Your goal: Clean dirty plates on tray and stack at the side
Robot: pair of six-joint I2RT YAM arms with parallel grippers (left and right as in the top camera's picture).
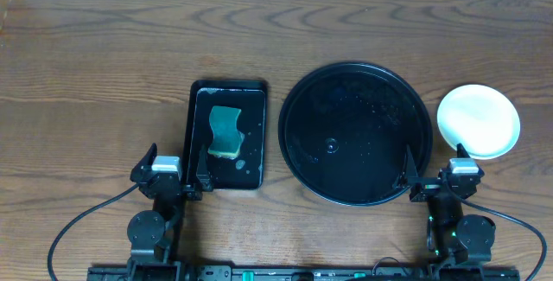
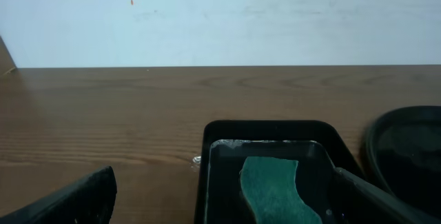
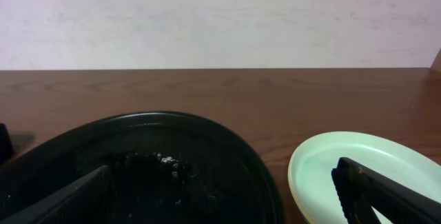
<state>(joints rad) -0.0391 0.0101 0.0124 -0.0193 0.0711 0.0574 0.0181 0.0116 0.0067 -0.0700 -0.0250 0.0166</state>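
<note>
Plates (image 1: 478,122) rest on brown wood-grain tabletop (image 1: 104,73) beside tray (image 1: 346,99) (pale wall (image 2: 220,17) behind).

Overhead looks down; 2 low wrist views face forward, sharing the tray (image 1: 354,99).

A large round black tray (image 1: 346,99) with a raised rim lies flat on the brown wood-grain tabletop (image 1: 86,73), right of centre. Its glossy floor carries water droplets and a few white specks. Just beside its right edge, with a thin gap between them, a small pale round plate (image 1: 478,121) rests flat on the bare wood, its face unmarked. Whether other plates lie beneath it cannot be told.
</note>
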